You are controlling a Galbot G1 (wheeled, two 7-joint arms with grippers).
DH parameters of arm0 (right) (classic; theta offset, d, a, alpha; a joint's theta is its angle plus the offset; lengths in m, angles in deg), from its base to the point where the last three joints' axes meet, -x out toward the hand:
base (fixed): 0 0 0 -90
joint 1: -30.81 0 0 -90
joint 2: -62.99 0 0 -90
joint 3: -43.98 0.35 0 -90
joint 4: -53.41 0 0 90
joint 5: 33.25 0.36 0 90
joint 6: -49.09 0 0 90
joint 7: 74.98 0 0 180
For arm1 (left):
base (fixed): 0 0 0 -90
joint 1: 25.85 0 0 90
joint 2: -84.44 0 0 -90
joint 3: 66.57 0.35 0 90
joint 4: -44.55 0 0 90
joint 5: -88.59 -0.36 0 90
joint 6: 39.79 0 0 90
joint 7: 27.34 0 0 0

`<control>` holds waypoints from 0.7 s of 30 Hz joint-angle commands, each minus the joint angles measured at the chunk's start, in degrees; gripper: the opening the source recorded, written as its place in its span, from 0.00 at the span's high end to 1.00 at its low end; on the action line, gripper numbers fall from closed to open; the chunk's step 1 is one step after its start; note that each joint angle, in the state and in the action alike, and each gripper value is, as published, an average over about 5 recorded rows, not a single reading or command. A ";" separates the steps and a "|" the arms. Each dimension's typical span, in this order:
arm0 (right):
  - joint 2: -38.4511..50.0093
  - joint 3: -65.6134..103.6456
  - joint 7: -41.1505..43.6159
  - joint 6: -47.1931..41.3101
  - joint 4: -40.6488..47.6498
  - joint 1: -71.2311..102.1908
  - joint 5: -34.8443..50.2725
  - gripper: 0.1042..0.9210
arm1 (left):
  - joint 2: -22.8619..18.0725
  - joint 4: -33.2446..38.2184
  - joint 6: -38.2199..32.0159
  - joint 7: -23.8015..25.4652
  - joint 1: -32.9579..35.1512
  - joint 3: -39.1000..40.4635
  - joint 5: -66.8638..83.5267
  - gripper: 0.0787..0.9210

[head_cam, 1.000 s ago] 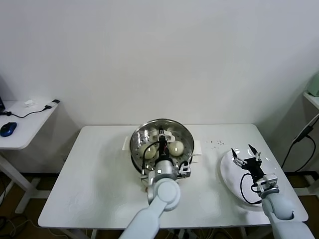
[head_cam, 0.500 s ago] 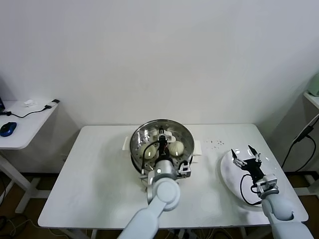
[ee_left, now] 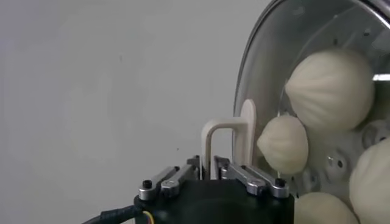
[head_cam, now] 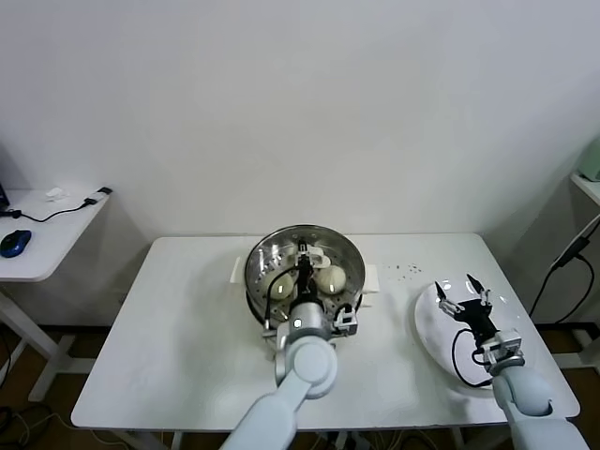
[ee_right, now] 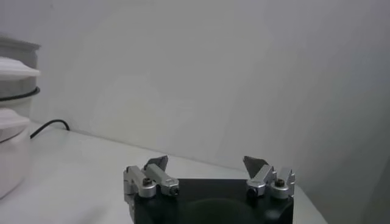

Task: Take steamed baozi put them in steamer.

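Note:
The steamer [head_cam: 255, 264] is a shiny steel pot on a white base in the middle of the white table. In the head view two cream-white baozi [head_cam: 281, 283] [head_cam: 331, 277] lie on its perforated floor. My left gripper [head_cam: 302, 266] reaches over the pot to a white handle. In the left wrist view several baozi [ee_left: 332, 88] rest inside the steamer rim [ee_left: 256, 55]. My left gripper [ee_left: 226, 143] has its grey fingertips nearly together with the handle between them; one baozi [ee_left: 283, 145] shows right beside the outer finger. My right gripper [head_cam: 464, 294] hovers open and empty over the white plate [head_cam: 433, 330].
The plate lies near the table's right front corner. Dark crumbs [head_cam: 405, 270] dot the table between steamer and plate. A side table with a blue mouse [head_cam: 14, 242] stands at the far left. The right wrist view shows the steamer's side [ee_right: 12, 146] and a black cable [ee_right: 52, 125].
Hardly anything differs: the left gripper stays above the steamer at the white handle, and the right arm holds still over the plate.

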 commanded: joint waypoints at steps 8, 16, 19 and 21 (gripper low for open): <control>-0.07 0.33 0.17 -0.15 0.40 -0.17 -0.16 0.12 | 6.22 13.49 2.78 4.63 3.29 1.25 1.75 0.52; 0.02 1.05 -0.86 -2.30 -0.18 -0.34 -0.40 0.12 | 11.35 25.16 2.46 1.45 10.62 -0.38 9.37 0.25; 0.32 1.28 -0.93 -4.03 -1.18 -0.17 -0.24 0.12 | 14.29 29.08 1.11 -4.28 14.36 -2.36 15.73 0.16; 0.52 1.57 -0.83 -5.40 -2.10 0.12 -0.27 0.12 | 15.82 30.95 -0.99 -10.16 17.61 -5.07 20.70 0.13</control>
